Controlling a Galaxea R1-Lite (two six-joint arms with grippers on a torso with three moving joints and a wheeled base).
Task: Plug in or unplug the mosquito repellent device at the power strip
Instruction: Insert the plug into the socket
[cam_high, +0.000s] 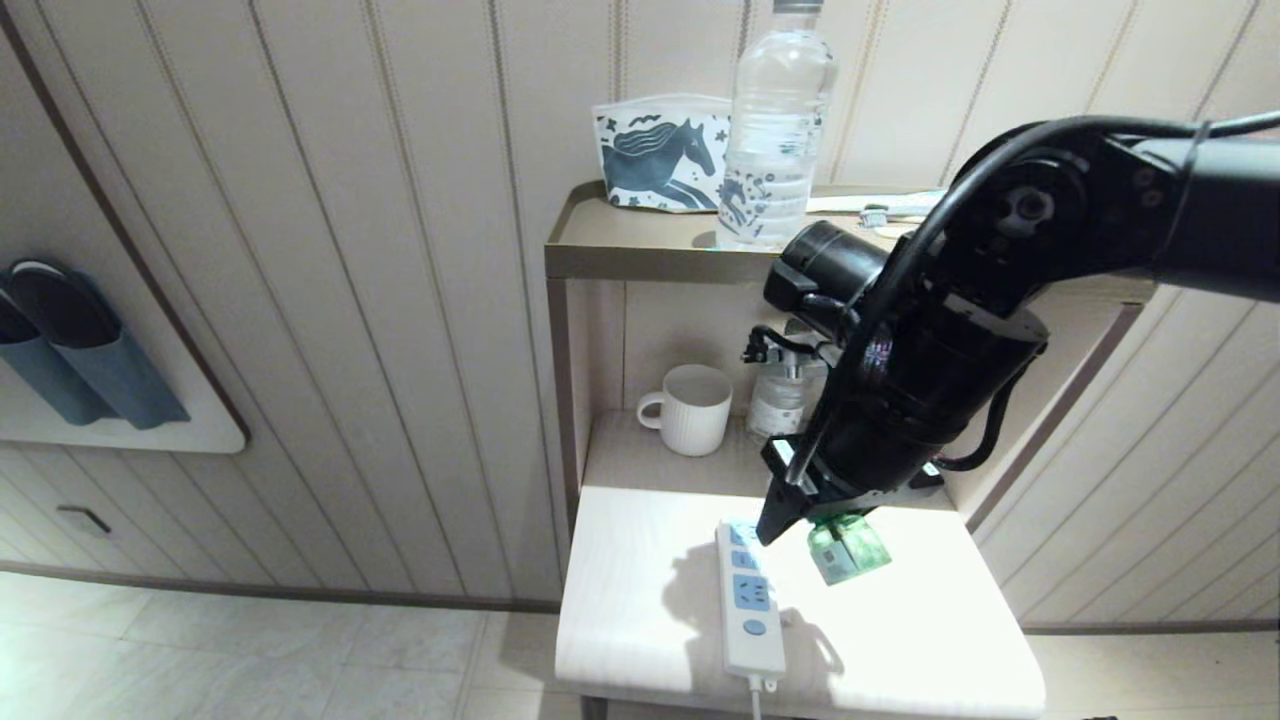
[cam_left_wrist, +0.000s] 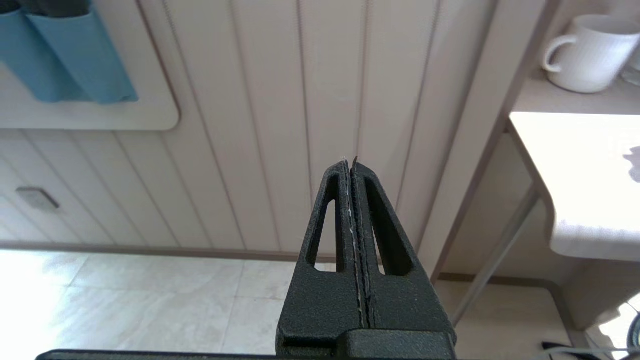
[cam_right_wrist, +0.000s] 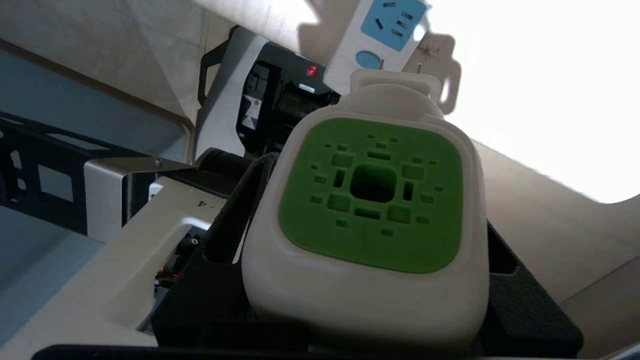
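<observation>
Holding the device (cam_high: 848, 548) by its white-and-green head, the right claw (cam_high: 815, 525) hangs over the worktop (cam_high: 900, 640), just beside the far end of the strip (cam_high: 750, 600). In the right wrist view the device (cam_right_wrist: 370, 220) fills the space between the two black fingers (cam_right_wrist: 235, 215), which press on its sides, so the grip looks firm. The strip (cam_right_wrist: 380, 35) shows beyond it there, and its socket faces are bare. In the head view the little green bottle points down and toward the robot, and the device hangs tilted, clear of the strip and of the worktop. So the device is not in a socket: either it has come out and only needs setting down, or it is on the way in, and the pictures do not settle which. If plugging in is meant, what is left is to line the prongs up with a socket and press home. The left claw (cam_left_wrist: 354, 200) is pressed closed on nothing, off to the side of the worktop, facing the wall
</observation>
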